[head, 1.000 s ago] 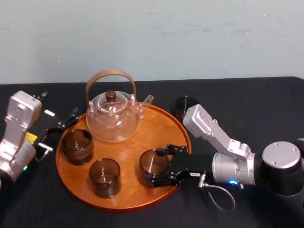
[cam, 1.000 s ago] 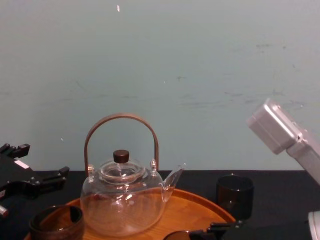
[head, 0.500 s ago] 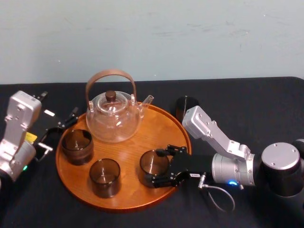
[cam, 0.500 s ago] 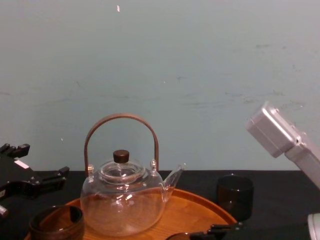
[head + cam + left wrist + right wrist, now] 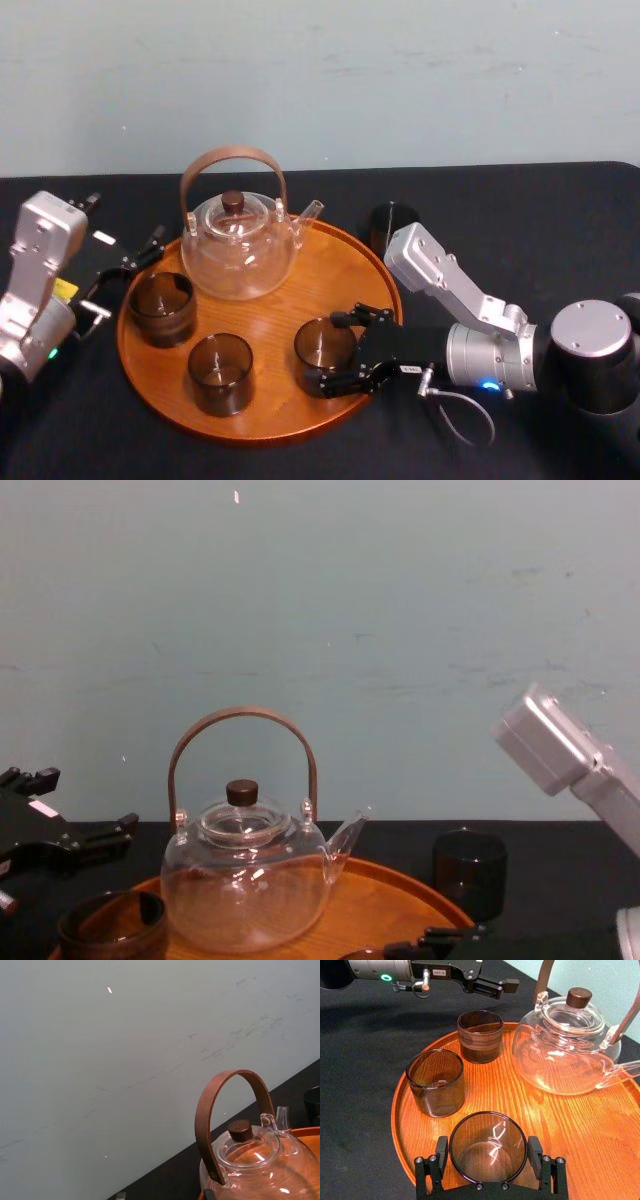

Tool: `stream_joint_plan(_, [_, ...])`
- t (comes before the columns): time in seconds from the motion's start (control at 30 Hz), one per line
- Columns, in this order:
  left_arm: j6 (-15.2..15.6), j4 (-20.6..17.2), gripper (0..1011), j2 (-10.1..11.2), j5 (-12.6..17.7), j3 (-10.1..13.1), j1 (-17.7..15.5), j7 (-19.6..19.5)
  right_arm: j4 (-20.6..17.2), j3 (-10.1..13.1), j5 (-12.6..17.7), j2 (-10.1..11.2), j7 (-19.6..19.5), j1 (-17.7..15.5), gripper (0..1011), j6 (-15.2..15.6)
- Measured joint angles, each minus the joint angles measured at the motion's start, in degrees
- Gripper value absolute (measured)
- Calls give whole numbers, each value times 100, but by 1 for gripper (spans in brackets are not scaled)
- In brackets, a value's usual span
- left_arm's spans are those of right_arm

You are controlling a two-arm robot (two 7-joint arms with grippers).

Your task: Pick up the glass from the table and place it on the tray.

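Right gripper [image 5: 326,352] rests open around the smoky clear glass [image 5: 487,1158], near right on the round orange-brown wooden tray [image 5: 300,282]; left gripper [image 5: 128,273] rests spread, far left

4 glasses [image 5: 323,345], 1 teapot [image 5: 238,245], 1 tray [image 5: 335,270].

The one marking I can nearly read is on a small white rectangular label [image 5: 438,972] stuck to the black body of my left gripper [image 5: 502,987]. Its dark characters look like "107-4", though they are too small to be sure of. A small white printed tag [image 5: 405,369] sits on the black body of my right gripper [image 5: 326,350], its print too fine to read. A yellow sticker [image 5: 65,289] on my left arm shows nothing legible.
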Motion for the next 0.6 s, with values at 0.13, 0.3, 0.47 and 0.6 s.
stream_joint_plan(0.13, [0,0,1001,0,0,0,0,0,0,3,3,0,1,1,1002,2])
stream_joint_plan(0.3, [0,0,1001,0,0,0,0,0,0,5,6,0,4,1,1002,2])
stream_joint_plan(0.47, [0,0,1001,0,0,0,0,0,0,5,8,0,6,1,1002,2])
stream_joint_plan(0.6, [0,0,1001,0,0,0,0,0,-36,69,95,61,64,-29,1002,-23])
